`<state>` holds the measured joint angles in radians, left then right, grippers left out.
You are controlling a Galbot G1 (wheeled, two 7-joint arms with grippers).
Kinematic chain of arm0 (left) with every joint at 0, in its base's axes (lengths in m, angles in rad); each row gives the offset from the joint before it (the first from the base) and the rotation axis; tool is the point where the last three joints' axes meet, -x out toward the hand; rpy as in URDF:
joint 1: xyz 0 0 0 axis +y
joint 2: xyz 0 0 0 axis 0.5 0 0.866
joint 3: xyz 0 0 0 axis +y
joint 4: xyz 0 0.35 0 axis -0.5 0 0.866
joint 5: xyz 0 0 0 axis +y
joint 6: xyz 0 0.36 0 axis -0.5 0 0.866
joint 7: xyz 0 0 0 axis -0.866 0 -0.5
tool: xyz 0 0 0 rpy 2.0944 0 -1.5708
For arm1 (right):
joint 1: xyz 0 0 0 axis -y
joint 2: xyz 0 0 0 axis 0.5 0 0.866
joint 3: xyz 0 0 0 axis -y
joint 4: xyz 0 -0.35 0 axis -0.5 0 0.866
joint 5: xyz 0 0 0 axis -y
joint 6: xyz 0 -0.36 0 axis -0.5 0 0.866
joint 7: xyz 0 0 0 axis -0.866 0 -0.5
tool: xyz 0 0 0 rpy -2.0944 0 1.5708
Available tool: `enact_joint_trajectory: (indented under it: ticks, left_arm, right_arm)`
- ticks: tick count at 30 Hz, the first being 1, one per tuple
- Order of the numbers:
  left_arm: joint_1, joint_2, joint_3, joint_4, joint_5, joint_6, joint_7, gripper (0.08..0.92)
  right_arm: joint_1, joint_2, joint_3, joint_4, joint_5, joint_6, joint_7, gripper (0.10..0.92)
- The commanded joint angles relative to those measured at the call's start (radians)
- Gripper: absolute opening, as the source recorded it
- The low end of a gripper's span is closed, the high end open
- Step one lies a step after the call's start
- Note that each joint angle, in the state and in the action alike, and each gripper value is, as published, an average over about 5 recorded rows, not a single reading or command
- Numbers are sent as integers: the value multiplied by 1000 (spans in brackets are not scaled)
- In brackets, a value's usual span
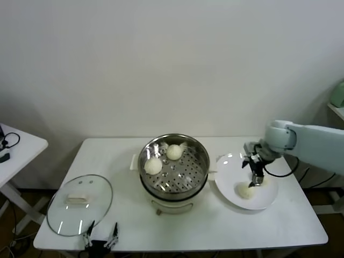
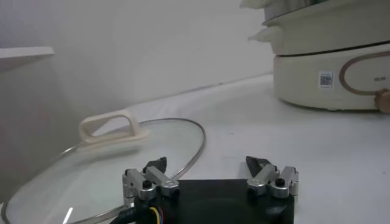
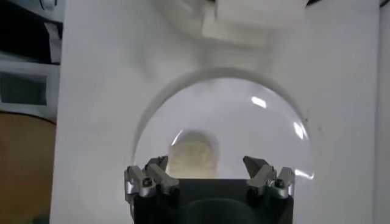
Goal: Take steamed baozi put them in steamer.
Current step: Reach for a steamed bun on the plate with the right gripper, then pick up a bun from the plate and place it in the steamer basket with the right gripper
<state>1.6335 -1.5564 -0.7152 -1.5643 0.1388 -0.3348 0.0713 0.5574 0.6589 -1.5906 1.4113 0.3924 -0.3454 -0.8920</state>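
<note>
The steamer (image 1: 183, 176) stands mid-table on its white cooker base. Two baozi lie in it, one at the left (image 1: 153, 166) and one at the back (image 1: 174, 152). A third baozi (image 1: 244, 191) lies on the white plate (image 1: 228, 166) to the steamer's right. My right gripper (image 1: 256, 181) hangs open well above the plate, beside and behind that bun. In the right wrist view the bun (image 3: 192, 154) lies just ahead of the open right gripper (image 3: 207, 165), nearer one finger. My left gripper (image 1: 100, 236) is open and parked at the table's front edge.
A round glass lid (image 1: 79, 204) with a cream handle lies at the front left, right by the left gripper (image 2: 207, 165); it also shows in the left wrist view (image 2: 183, 131). The cooker base (image 2: 329, 73) stands beyond it. A side table (image 1: 16, 148) stands at far left.
</note>
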Motion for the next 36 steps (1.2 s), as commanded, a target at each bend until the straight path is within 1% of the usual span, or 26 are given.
enact_joint_trajectory:
  ticks: [1,15,18,25,28,31,34,36]
  left_arm:
    - [4,0,-2,5,6,8,2,823]
    - [1,-5,0,21,20,-2,-2,823]
    - [-1,-5,-1,23,19,-5,-6,823]
    - [-2,-7,3,20,22,-8,-11,823]
    - [0,-8,5,16,27,-9,-12,823]
    - [4,-8,7,9,32,-11,-12,823]
    - [7,-8,7,7,37,-16,-13,823]
    - [8,-8,7,9,39,-20,-16,823]
  right_arm:
    - [-257,-37,164,-84,-126,4,17,823]
    - [-348,-1,250,-127,-166,4,57,814]
    - [-355,4,266,-125,-173,4,72,780]
    - [-297,-16,243,-74,-156,2,74,639]
    - [-216,-45,197,-16,-133,9,63,598]
    - [-28,-73,85,56,-79,46,34,581]
    - [260,-72,-103,110,-23,145,-20,580]
    - [432,-48,-194,126,-17,245,-65,584]
